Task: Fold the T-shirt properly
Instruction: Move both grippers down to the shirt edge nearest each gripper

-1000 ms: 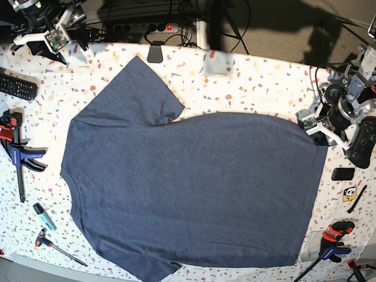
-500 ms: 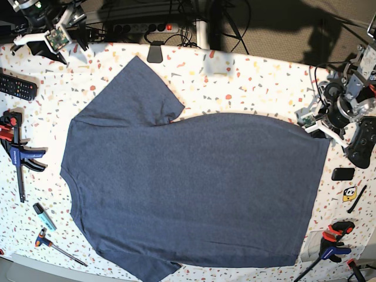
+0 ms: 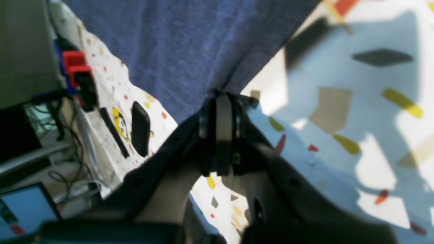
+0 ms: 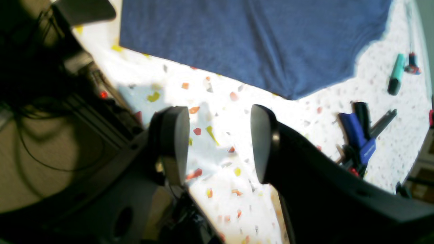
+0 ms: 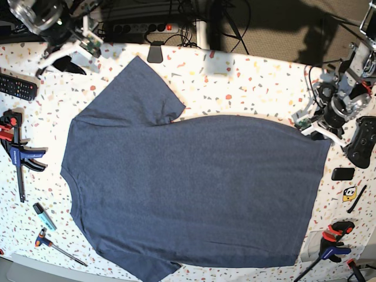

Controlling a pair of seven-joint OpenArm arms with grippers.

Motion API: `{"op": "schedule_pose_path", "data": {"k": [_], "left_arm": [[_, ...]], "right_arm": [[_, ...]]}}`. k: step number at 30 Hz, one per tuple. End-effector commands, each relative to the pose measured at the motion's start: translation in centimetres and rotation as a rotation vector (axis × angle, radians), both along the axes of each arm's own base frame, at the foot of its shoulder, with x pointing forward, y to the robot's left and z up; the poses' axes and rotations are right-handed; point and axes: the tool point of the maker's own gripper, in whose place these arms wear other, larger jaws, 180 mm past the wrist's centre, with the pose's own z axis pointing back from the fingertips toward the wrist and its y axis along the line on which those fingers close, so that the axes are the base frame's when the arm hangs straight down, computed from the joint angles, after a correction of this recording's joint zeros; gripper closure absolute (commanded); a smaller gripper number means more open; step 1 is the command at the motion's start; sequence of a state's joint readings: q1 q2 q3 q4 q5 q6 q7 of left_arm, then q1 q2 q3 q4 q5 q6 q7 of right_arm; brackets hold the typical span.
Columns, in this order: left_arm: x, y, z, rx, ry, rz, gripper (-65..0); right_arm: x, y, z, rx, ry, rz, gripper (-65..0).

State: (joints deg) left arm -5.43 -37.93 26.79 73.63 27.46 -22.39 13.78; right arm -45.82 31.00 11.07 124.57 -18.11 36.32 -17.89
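Note:
The dark navy T-shirt (image 5: 194, 188) lies spread flat on the speckled table (image 5: 252, 82), plain side up, with one sleeve pointing to the back left. My left gripper (image 5: 318, 134) is at the shirt's back right corner. In the left wrist view it (image 3: 220, 96) is shut, its tips on the edge of the cloth (image 3: 190, 44), and a crease runs from them. My right gripper (image 5: 70, 59) hovers over bare table at the back left, beyond the sleeve. In the right wrist view it (image 4: 217, 142) is open and empty, the shirt (image 4: 251, 40) ahead of it.
At the left edge lie a remote (image 5: 17, 87), a blue clamp (image 5: 20, 155), a teal marker (image 5: 44, 215) and a screwdriver (image 5: 59, 247). On the right are a black gamepad (image 5: 364, 141), a small black case (image 5: 342, 174) and clamps (image 5: 332, 241). A black clip (image 5: 155, 53) sits at the back edge.
My right gripper has come down a little and turned. My left gripper has shifted slightly back, and the shirt's back right corner has been drawn a little to the right.

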Motion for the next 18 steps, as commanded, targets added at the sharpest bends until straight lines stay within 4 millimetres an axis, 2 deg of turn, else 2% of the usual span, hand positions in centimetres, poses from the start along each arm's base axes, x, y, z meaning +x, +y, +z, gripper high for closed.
{"op": "schedule_pose_path", "data": {"k": [1,8,18], "left_arm": [[0.1,0.3,0.2,0.008,0.008,-0.005,0.0],[0.1,-0.3,0.0,-0.004,0.007,-0.005,0.0],[0.1,-0.2,0.0,-0.002,0.009,-0.003,0.0]], "right_arm": [[0.9,0.2,0.2,0.000,-0.029,0.019,-29.1],[3.9,-1.6,-4.1,-0.096,0.029,0.077,-29.1],[6.3,-3.6,-6.8,-0.175,0.079,0.098,-29.1]]}}
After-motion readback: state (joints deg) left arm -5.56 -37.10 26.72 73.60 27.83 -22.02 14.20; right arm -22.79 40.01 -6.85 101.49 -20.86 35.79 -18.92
